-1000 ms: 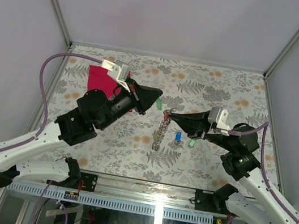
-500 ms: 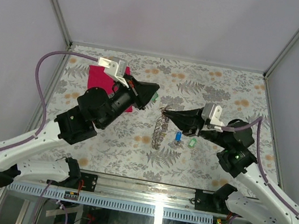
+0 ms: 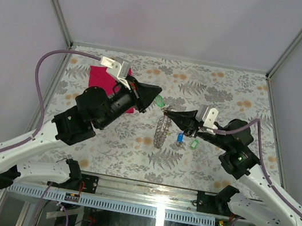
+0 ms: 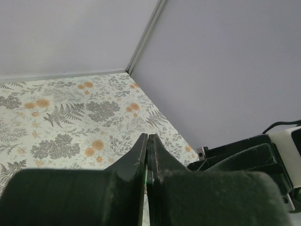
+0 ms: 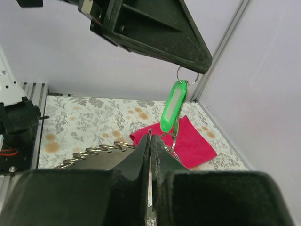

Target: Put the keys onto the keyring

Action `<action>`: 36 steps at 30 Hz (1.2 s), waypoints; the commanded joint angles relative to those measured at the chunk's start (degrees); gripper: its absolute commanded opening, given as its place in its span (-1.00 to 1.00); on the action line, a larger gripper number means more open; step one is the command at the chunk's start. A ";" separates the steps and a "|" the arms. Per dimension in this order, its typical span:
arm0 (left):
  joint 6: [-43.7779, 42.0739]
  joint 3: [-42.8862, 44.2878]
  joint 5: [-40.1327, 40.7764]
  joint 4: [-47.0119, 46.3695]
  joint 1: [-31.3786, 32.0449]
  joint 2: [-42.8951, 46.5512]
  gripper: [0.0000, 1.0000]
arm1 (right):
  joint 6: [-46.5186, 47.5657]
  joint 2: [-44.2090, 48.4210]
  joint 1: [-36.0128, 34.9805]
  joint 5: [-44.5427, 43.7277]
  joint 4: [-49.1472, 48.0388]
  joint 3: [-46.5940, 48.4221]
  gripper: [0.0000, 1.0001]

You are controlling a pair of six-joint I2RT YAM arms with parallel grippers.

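Left tool (image 5: 201, 69), top of the right wrist view: pressed together on the small ring of the green-tagged key (image 5: 172, 106), which hangs clear of the desk (image 3: 225, 85). Right tool (image 5: 149, 140): pressed together, pinching the upper edge of the keyring (image 3: 161, 131), mid-frame in the top view, tipped up on edge. Blue key (image 3: 180, 137) and second green key (image 3: 194, 144) lie just right of it. Pink cloth (image 3: 100, 78) at upper left.
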State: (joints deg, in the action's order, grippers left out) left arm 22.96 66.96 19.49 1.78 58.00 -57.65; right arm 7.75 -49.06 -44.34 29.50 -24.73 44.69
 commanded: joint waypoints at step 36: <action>2.60 4.46 -26.08 2.98 -0.53 -1.50 -1.00 | 21.09 5.80 -0.48 9.20 4.45 7.62 -1.00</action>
State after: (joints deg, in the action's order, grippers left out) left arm 24.86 72.12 -5.23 8.99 57.71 -59.00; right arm 30.04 -43.66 -44.42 37.23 -12.12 51.13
